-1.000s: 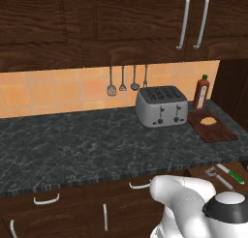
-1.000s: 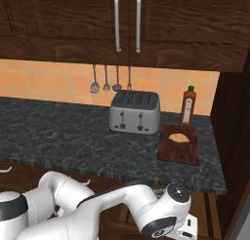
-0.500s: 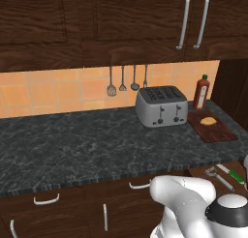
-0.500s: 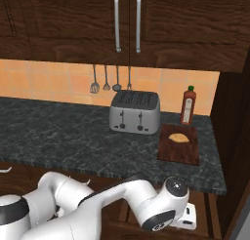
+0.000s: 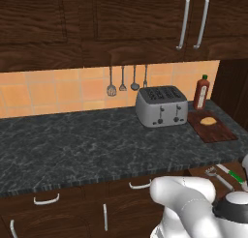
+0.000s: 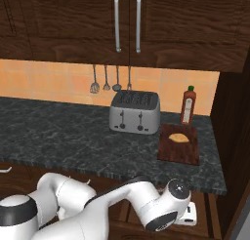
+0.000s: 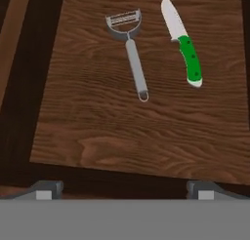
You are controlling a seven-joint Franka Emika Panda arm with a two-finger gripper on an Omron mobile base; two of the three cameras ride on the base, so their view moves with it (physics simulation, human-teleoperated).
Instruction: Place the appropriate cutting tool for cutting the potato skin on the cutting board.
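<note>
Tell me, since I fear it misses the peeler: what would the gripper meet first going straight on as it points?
Probably bare drawer floor, short of the peeler and knife. The gripper is open and both tools lie farther up the hand view, though depth is unclear.

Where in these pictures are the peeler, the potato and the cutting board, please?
peeler (image 7: pixel 133 63), hand view, on the middle of its grey handle.
potato (image 6: pixel 178 136), right base view, on its tan top.
cutting board (image 6: pixel 179 150), right base view, on the bare wood in front of the potato.
</note>
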